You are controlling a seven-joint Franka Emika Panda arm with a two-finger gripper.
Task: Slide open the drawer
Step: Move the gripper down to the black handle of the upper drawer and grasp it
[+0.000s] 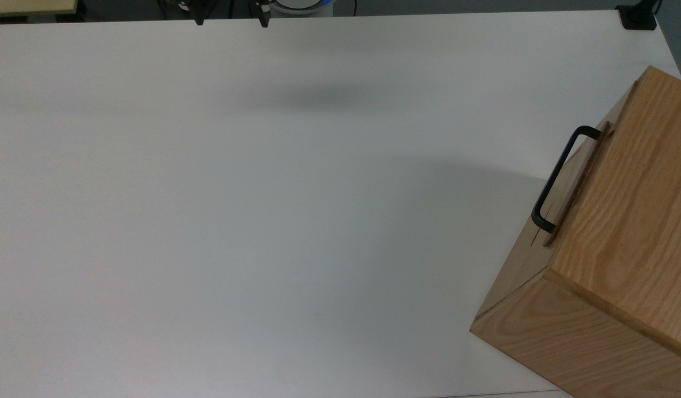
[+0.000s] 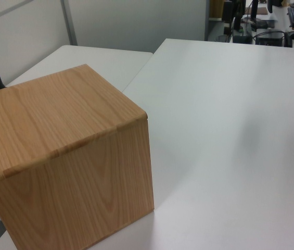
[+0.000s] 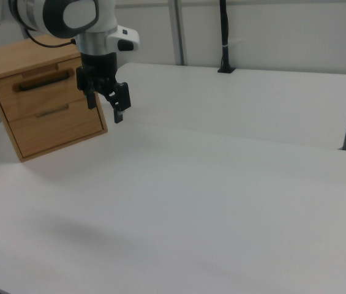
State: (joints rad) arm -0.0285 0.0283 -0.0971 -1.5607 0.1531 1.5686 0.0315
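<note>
The drawer point(image 3: 38, 93) is the upper one in an oak cabinet point(image 3: 50, 131) at the right view's left; its black bar handle point(image 3: 44, 81) lies across the front, which sits flush with the cabinet. In the top view the handle point(image 1: 558, 178) sticks out from the cabinet point(image 1: 622, 221) at the right edge. My gripper point(image 3: 105, 105) hangs open in the air in front of the cabinet, well above the table and apart from the handle, with nothing between its fingers. Its two fingertips point(image 1: 198, 20) poke in at the top view's upper edge. The left view shows the cabinet's plain side point(image 2: 68, 156).
A wide white table point(image 1: 263, 210) spreads out in the top view's left and middle. A lower drawer with a wooden pull point(image 3: 53, 111) sits under the upper one. A black clamp point(image 1: 639, 16) holds the far right corner, and a black pole point(image 3: 223, 37) stands behind.
</note>
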